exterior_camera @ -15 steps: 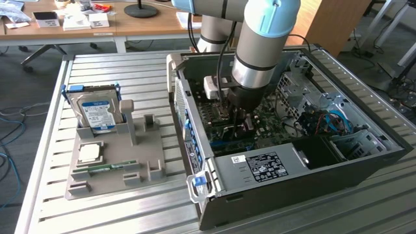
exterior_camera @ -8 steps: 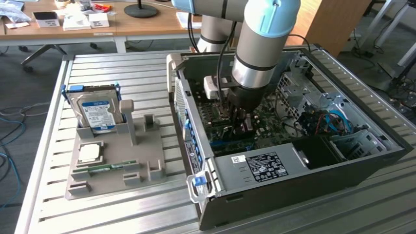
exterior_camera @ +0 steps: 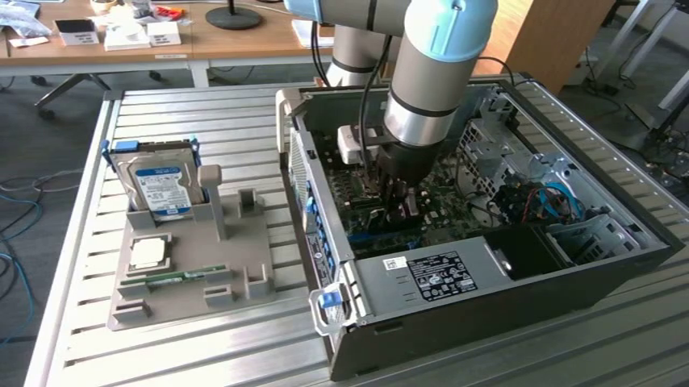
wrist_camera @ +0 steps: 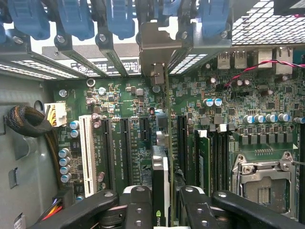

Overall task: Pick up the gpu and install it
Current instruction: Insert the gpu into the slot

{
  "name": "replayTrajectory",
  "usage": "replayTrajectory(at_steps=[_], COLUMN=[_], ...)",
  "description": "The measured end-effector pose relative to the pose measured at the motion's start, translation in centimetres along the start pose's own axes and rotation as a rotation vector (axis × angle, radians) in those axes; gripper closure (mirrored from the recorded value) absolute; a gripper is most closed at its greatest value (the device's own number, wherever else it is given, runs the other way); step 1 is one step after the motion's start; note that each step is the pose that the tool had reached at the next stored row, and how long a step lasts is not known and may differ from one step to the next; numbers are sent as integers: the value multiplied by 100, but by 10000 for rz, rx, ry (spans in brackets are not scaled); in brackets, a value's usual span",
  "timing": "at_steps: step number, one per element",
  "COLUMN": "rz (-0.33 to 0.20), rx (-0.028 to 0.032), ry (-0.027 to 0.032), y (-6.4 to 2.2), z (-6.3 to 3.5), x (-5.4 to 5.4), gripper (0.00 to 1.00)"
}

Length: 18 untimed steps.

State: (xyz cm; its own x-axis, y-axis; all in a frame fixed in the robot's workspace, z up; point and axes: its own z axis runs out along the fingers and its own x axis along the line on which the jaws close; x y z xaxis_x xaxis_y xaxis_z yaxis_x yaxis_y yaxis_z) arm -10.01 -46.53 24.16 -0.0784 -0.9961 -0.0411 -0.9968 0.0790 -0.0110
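End effector part-closed on gpu, card held edge-on, upright, inside PC case above mobo. Judgement: keep card vertical, line bracket w/ rear opening, seat evenly into slot.

I'm looking at a robotics lab or electronics workshop. My arm reaches down into an open desktop computer case sitting on a slatted aluminium workbench. Beside the case there's a grey parts fixture holding a hard drive and a processor chip. Behind, I see wooden office desks with small boxes, and loose cables trailing over grey carpet.
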Motion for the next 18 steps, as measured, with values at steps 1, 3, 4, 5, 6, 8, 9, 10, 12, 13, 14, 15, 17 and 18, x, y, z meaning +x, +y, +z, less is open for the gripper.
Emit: replayTrajectory(at_steps=[1, 3, 4, 5, 6, 8, 9, 10, 12, 13, 14, 15, 17, 18], rz=[-1, -1, -1, 0, -1, 0, -1, -1, -2, -2, -1, 0, 0, -1], rx=[0, 0, -1, -1, -1, -1, -1, -1, 3, 0, 0, 0, 0, 0], ry=[1, 5, 5, 5, 3, 1, 0, 2, -6, -4, -4, -3, -3, -4], y=[0, 0, 1, 1, 2, 2, 2, 3, 4, 6, 6, 7, 7, 7], z=[0, -1, 0, 0, 1, 6, 12, 20, 40, 42, 43, 43, 43, 43], x=[-2, -8, -12, -14, -15, -16, -16, -15, -15, -15, -14, -15, -15, -14], gripper=[73, 73, 73, 73, 73, 73, 73, 73, 73, 73, 73, 73, 73, 73])
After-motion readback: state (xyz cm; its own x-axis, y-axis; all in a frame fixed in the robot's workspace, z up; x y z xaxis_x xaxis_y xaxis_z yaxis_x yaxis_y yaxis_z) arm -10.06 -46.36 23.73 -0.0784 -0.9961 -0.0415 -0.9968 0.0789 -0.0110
